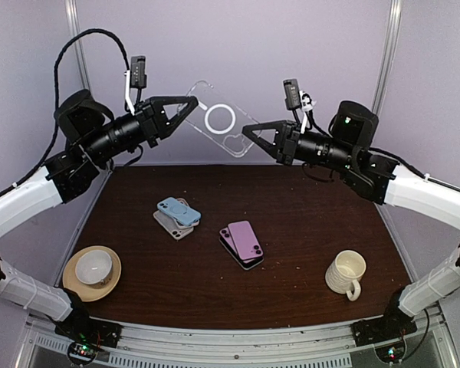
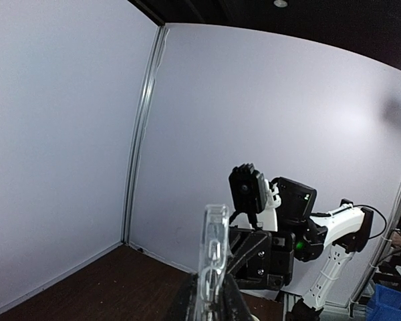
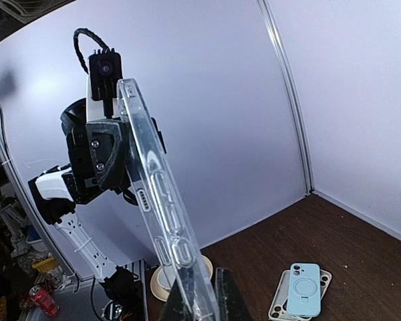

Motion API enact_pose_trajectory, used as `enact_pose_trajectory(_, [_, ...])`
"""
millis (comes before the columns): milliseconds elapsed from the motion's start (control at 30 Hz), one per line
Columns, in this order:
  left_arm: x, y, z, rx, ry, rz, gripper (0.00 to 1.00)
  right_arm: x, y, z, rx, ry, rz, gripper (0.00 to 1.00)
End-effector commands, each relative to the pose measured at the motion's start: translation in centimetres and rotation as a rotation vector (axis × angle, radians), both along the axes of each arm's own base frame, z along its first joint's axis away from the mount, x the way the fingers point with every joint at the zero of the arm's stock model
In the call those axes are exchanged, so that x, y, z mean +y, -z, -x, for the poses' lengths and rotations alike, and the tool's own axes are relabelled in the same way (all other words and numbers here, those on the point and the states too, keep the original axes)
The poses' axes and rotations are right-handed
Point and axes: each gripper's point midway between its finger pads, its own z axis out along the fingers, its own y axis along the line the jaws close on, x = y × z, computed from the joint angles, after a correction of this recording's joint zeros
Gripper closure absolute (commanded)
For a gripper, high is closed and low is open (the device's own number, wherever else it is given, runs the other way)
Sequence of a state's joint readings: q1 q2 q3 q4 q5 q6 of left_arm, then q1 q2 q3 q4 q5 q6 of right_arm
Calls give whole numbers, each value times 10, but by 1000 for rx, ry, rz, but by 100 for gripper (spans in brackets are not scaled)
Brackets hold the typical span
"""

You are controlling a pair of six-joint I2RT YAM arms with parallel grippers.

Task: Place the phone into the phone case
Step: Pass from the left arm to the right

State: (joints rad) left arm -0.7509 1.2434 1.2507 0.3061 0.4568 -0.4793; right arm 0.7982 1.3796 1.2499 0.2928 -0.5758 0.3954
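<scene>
Case (image 1: 218, 120) | left gripper (image 1: 192, 103) and right gripper (image 1: 247, 130) both clamped on its edges, mid-air | we should hold with one, free the other for the phone (image 1: 244, 241), no twisting

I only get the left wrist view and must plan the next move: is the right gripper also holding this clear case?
Observer: Yes, the right gripper is shut on the clear case, at the end opposite yours.
Operator: Where's a phone?
Observer: A purple phone lies flat in the middle of the table.
Operator: Any obstacles?
Observer: A white mug stands near the table's right front.
</scene>
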Motion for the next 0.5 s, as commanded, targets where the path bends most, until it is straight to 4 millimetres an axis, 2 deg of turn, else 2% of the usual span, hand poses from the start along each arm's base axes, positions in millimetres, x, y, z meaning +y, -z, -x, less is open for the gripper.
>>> enact_pose_trajectory(0, [-1, 9, 3, -11, -13, -44, 77, -12, -5, 15, -78, 4, 68, 100])
enact_pose_trajectory(67, [1, 29, -2, -36, -66, -166, 33, -19, 4, 22, -108, 10, 177, 100])
enact_pose_trajectory(100, [5, 42, -7, -38, -108, -250, 22, -25, 15, 27, -120, 8, 263, 100])
enact_pose_trajectory(133, [10, 53, -11, -37, -153, -330, 17, -33, 29, 31, -131, 6, 366, 100])
enact_pose_trajectory(233, [24, 89, -16, -95, -209, -604, 14, -66, 63, 38, -151, 35, 671, 100])
enact_pose_trajectory(333, [33, 127, -26, -89, -260, -846, 15, -98, 95, 32, -132, 74, 984, 100])
enact_pose_trajectory(400, [26, 143, -12, -118, -164, -922, 15, -112, 109, 38, -103, 21, 1138, 100])
enact_pose_trajectory(467, [13, 151, 9, -163, -34, -927, 13, -111, 110, 38, -121, -32, 1194, 100])
